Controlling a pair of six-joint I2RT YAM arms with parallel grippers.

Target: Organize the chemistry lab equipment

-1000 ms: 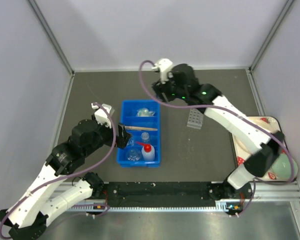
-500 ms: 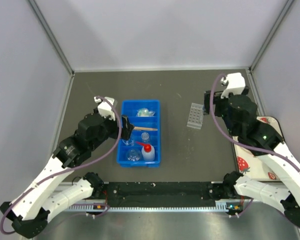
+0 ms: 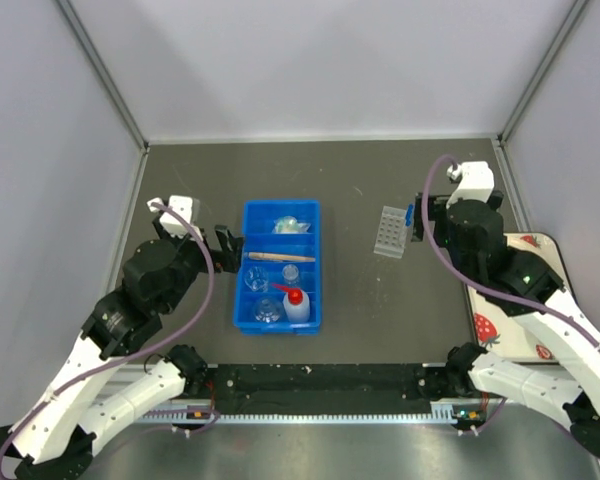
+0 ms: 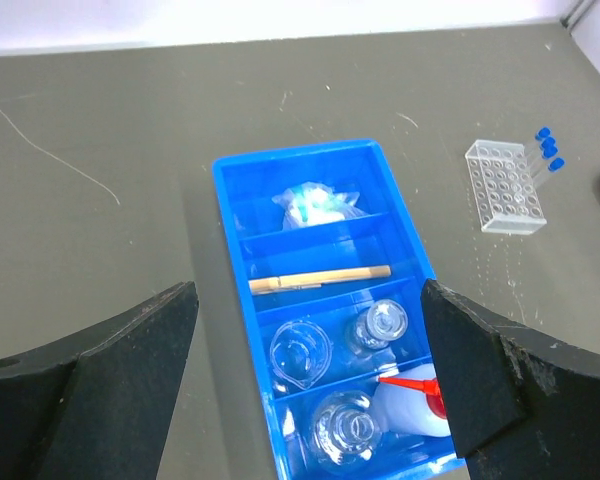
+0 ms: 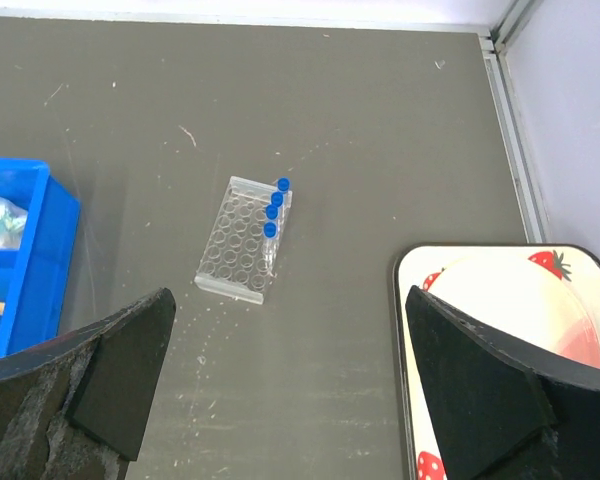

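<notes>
The blue bin [image 3: 314, 262] holds a wooden clamp [image 4: 320, 279], a glass beaker [image 4: 298, 350], a small flask [image 4: 380, 325], a larger flask [image 4: 345, 435], a white squeeze bottle [image 4: 410, 412] with a red nozzle, and a small packet [image 4: 318, 204]. The clear tube rack [image 3: 389, 233] lies on the mat to the bin's right, with four blue-capped tubes [image 5: 272, 213] along its right side. My left gripper [image 3: 223, 240] is open and empty, above the bin's left edge. My right gripper [image 3: 420, 215] is open and empty, just right of the rack.
A strawberry-patterned tray [image 3: 487, 327] with a pale bowl [image 5: 520, 300] sits at the right edge, under my right arm. Metal frame rails and grey walls close in the mat at the back and sides.
My right arm has swung from the back middle over to the right side, beside the rack. My left arm has drawn back to the left, off the bin. Both grippers stay empty.
</notes>
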